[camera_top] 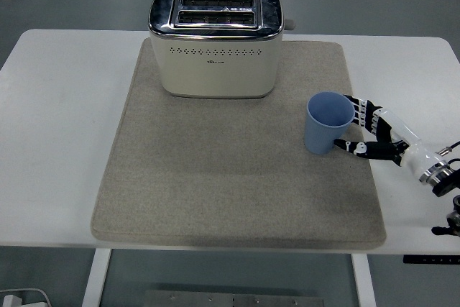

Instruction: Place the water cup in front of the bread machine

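From my feed, the white counter fills most of the view, and a big grey felt mat covers its middle. At the far end of the mat sits the bread machine, cream body with a shiny chrome top, two slots facing up, upright and square to me. The water cup is a light blue tumbler, standing upright on the right part of the mat, nearer than the machine and off to its right, so not in front of it. My right hand comes in from the right edge, fingers spread apart, sitting right up against the cup's right side with the thumb near its base. Can't really tell if it's actually touching. It isn't wrapped around anything.
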Available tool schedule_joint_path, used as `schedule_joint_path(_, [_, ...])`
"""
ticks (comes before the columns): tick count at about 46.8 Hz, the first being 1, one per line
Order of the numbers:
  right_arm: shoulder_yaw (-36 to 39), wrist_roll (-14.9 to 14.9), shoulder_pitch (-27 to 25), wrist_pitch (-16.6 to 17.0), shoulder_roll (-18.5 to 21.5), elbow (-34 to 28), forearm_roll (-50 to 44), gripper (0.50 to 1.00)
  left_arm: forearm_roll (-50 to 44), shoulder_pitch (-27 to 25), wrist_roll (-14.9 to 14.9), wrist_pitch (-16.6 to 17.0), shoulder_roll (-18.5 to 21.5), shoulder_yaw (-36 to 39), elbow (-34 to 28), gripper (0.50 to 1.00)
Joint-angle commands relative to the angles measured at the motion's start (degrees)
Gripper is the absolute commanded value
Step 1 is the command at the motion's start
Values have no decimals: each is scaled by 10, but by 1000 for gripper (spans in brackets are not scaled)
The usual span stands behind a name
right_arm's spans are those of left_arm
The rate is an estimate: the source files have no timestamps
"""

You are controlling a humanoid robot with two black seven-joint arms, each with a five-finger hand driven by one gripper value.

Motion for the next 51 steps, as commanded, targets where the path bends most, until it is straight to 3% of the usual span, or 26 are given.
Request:
schedule_joint_path(1, [0, 0, 1, 3, 7, 2, 1, 919, 0, 0, 0, 0, 0, 0, 0, 1000])
schedule_joint_path(22, [0, 0, 1, 10, 20, 9, 2, 919, 0, 0, 0, 0, 0, 0, 0, 1000])
schedule_joint_path(34, [1, 0, 2, 40, 20, 12, 1, 919, 0, 0, 0, -1, 0, 0, 0, 1000])
schedule_joint_path(51, [-1, 0, 31, 40, 23, 11, 1, 919, 0, 0, 0, 0, 0, 0, 0, 1000])
